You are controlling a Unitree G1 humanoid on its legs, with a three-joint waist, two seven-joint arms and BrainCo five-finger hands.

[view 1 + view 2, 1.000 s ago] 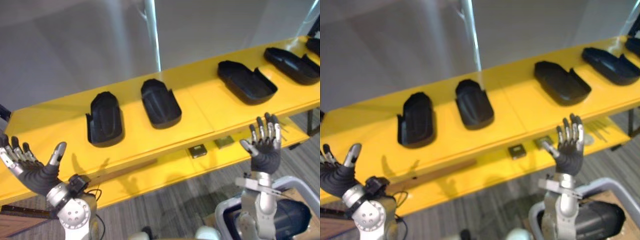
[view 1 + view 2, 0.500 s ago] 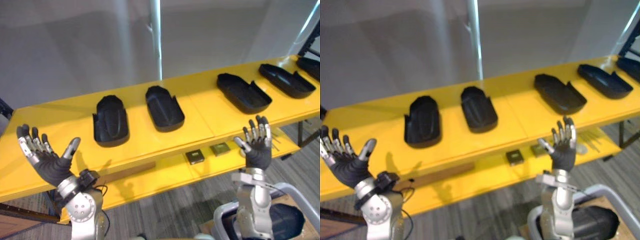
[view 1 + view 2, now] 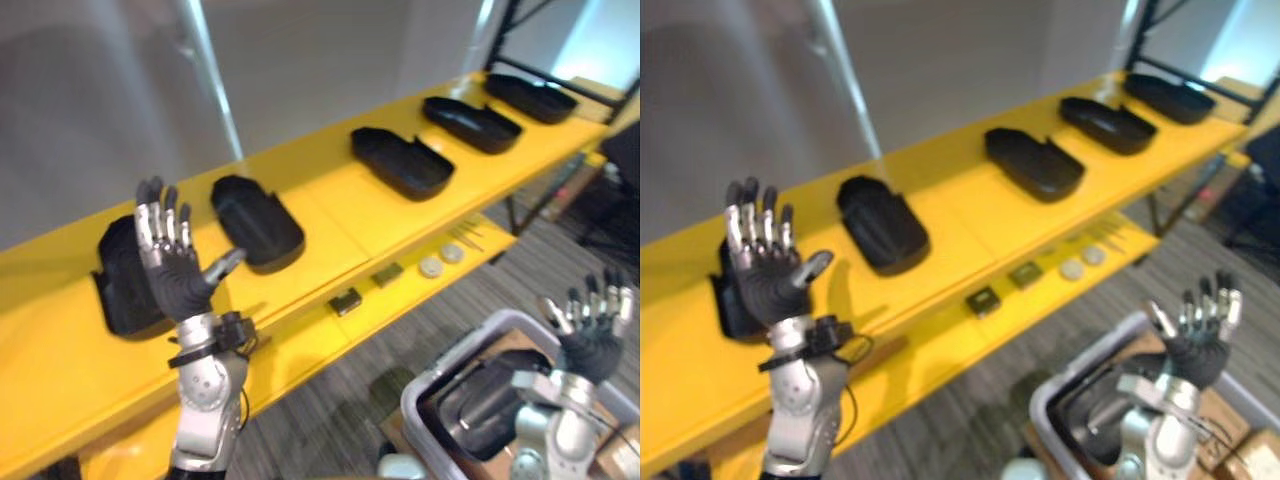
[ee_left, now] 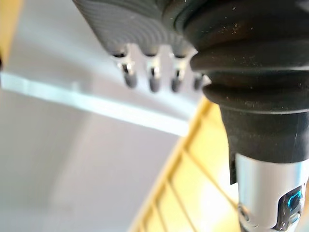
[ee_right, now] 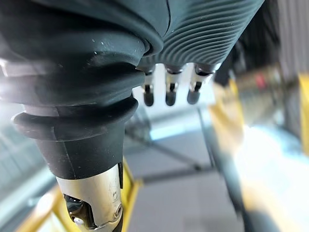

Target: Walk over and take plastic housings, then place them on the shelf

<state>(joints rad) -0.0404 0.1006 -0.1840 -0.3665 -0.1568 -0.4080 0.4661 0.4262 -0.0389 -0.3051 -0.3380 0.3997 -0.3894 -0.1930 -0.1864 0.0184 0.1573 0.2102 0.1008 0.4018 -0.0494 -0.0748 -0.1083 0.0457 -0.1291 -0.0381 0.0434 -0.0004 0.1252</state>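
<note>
Five black housings (image 3: 402, 162) lie in a row along the yellow shelf (image 3: 330, 205), each apart from the next.

Your left hand (image 3: 175, 270) is raised in front of the shelf with its back turned toward the head camera. Its fingers are straight and spread, its thumb is out to the side, and it holds nothing. The end housing (image 3: 122, 290) of the row sits just behind this hand, partly hidden by it. The next one lies just past the thumb.

Your right hand (image 3: 590, 335) is low and well away from the shelf. Its fingers point up, loosely spread, and it is empty too. A grey bin (image 3: 445, 358) stands on the floor just beneath and beside it, and at least one more dark housing, the bin housing (image 3: 475, 405), rests inside.

Small parts (image 3: 346, 301) lie on a lower ledge under the shelf, below and beyond the left thumb.

Neither hand has anything grasped, so you appear to be at the pick-up step. The shelf is partly stocked and more stock is waiting in the bin.

The next move likely calls for turning toward the bin and lowering the right hand into it. Close the fingers round the bin housing's edge and lift it clear of the bin wall. The shell looks broad and smooth, so a second hand may help steady it. A bare stretch of shelf beyond the left thumb looks like a fair place to set it down.
</note>
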